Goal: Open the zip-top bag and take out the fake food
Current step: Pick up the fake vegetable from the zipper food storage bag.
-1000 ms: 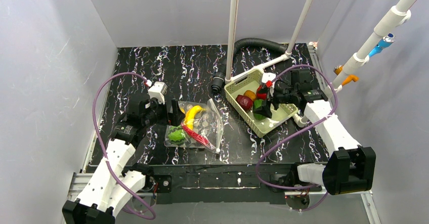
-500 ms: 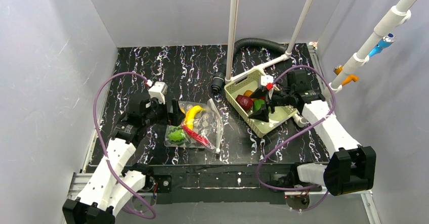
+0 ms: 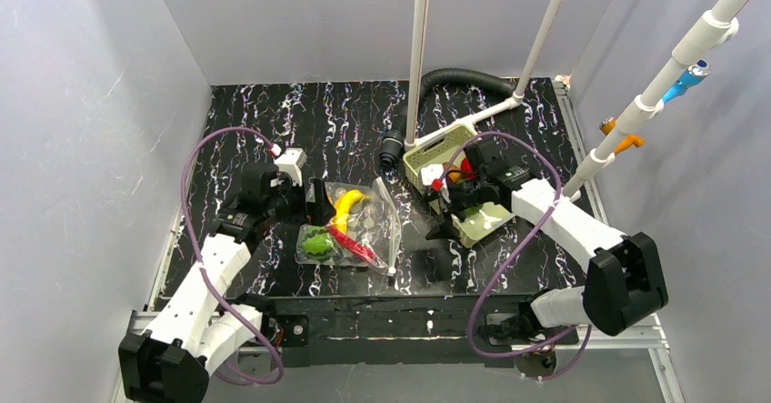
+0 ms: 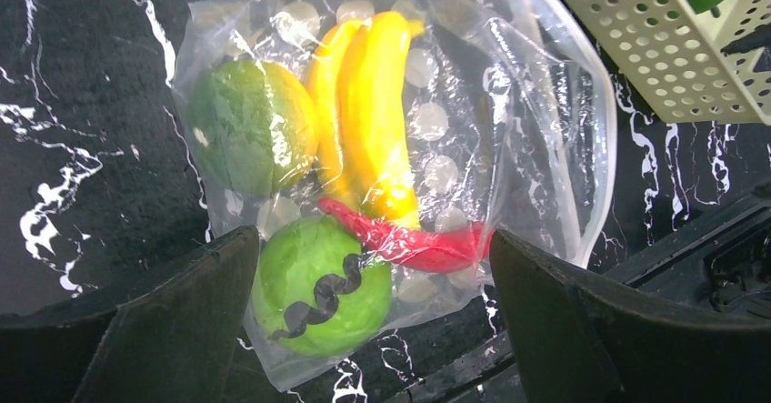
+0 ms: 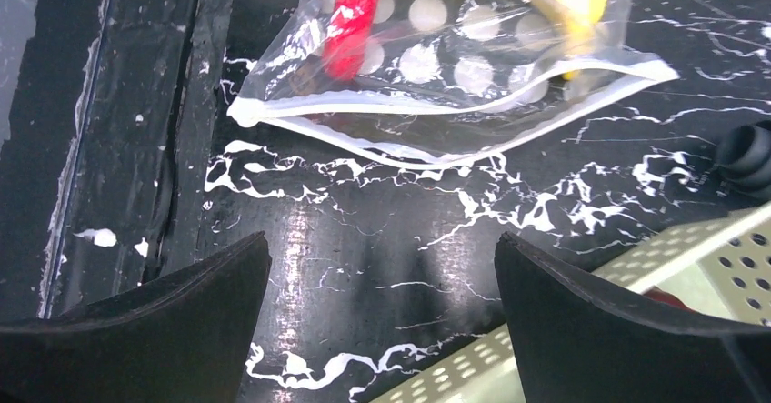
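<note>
The zip-top bag (image 3: pixel 368 226) lies flat on the black marbled table, zip edge toward the right. Inside are a yellow banana (image 3: pixel 344 207), a red chili (image 3: pixel 356 246) and two green round pieces (image 3: pixel 316 243). The left wrist view shows the bag (image 4: pixel 545 130) holding the banana (image 4: pixel 377 121), the chili (image 4: pixel 409 244) and two green round pieces (image 4: pixel 318 285). My left gripper (image 3: pixel 315 203) is open and empty at the bag's left end. My right gripper (image 3: pixel 444 217) is open and empty, well above the table between bag and basket. The zip edge (image 5: pixel 436 153) lies ahead of it.
A pale green slotted basket (image 3: pixel 427 153) stands right of the bag, partly hidden by my right arm, with red and green toy pieces inside; it also shows in the right wrist view (image 5: pixel 636 266). A black corrugated hose (image 3: pixel 455 77) and white pipes stand behind it.
My right gripper has left the basket, swung left and come down toward the table beside the bag's zip edge. My left arm shifted slightly; the bag has not moved.
</note>
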